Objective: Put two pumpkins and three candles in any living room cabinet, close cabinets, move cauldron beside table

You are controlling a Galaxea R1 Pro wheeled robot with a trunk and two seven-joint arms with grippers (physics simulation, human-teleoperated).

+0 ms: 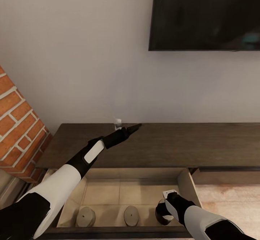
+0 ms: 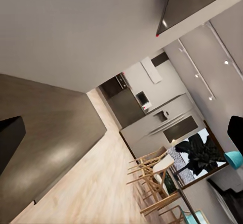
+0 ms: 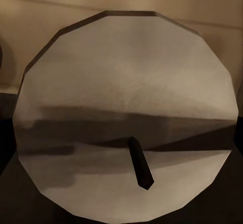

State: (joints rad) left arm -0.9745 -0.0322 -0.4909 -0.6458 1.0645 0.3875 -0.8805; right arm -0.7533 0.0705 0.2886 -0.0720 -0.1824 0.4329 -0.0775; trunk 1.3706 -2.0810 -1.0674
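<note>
Head view: the cabinet [image 1: 159,146] runs along the wall under a dark screen [image 1: 206,14], one drawer [image 1: 189,186] pulled open to its pale inside. Two candles stand on the drawer floor, one [image 1: 85,216] at the view's left, one [image 1: 131,215] mid-drawer. The right hand [image 1: 164,211] reaches down into the drawer's right end with a third candle [image 1: 161,216] at its tip; whether the fingers are clamped or already parted cannot be told. The left hand [image 1: 131,128] stretches forward over the cabinet top, fingers spread wide apart and holding nothing. Brick wall [image 1: 16,124] at left.

Left wrist view: cabinet top, wall, a distant kitchen with chairs [image 2: 157,178].

Right wrist view: the third candle's flat top fills the frame, wick [image 3: 140,169] plain, drawer wall behind.

Judgement: the step is setting the last candle down. Lower until it rests upright, clear of the drawer side, release, then lift straight up before shutting the drawer.
</note>
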